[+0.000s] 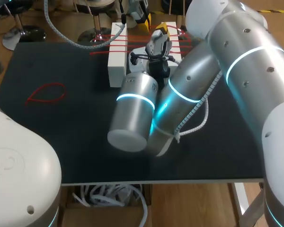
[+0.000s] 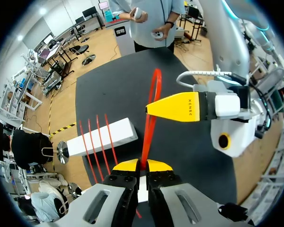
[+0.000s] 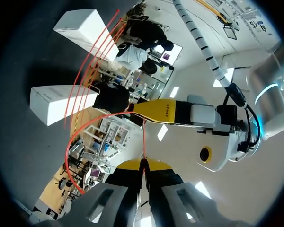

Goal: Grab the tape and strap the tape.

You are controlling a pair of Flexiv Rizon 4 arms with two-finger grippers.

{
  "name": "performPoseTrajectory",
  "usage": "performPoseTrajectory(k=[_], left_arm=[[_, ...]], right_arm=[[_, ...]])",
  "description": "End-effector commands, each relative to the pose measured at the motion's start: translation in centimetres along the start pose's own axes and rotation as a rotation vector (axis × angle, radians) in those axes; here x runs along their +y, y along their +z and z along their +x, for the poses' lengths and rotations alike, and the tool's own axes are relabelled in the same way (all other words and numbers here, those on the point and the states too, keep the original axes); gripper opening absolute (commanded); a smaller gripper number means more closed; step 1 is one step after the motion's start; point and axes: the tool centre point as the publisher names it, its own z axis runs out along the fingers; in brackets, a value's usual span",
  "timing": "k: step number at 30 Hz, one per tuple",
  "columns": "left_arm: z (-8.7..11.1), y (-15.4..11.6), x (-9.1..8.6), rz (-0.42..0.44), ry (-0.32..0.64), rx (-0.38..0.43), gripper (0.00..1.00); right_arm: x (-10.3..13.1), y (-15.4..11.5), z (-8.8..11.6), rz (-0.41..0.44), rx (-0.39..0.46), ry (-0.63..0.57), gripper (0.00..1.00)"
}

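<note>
Red tape (image 2: pixel 150 118) is pinched between the yellow tips of the left gripper (image 2: pixel 142 165) in the left wrist view. Its fingers are pressed together on the strand, which runs ahead toward twelve o'clock over the black table (image 2: pixel 113 90). At about one o'clock from the gripper, a yellow finger of the right gripper (image 2: pixel 156 108) meets that strand with its tip. At ten o'clock lies a white box (image 2: pixel 102 137) with four red strands (image 2: pixel 97 142) across it.

In the right wrist view, the right gripper's tips are likewise clamped together on a thin line of the tape. It rises ahead, then bends in a wide loop round toward nine o'clock. The left gripper's yellow finger crosses just ahead. Here a second box (image 3: pixel 87 26) shows, and the strands bridge the two.

From the head view both boxes sit at the table's twelve o'clock, under the right arm (image 1: pixel 189 94). The fingers' hold cannot be made out there. Only this view shows a loose red loop (image 1: pixel 45 92) lying at nine o'clock, well apart from the boxes.
</note>
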Motion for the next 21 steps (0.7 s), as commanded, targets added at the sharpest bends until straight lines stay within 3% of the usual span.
performPoseTrajectory(k=[1,21], left_arm=[[0.0,-0.1,-0.1,-0.004,-0.001,0.003,0.0],[0.0,-0.1,-0.1,-0.004,-0.001,0.003,0.0]], right_arm=[[0.5,0.0,-0.2,0.005,0.004,-0.006,0.0],[2.7,0.3,-0.9,0.042,0.038,-0.024,0.0]])
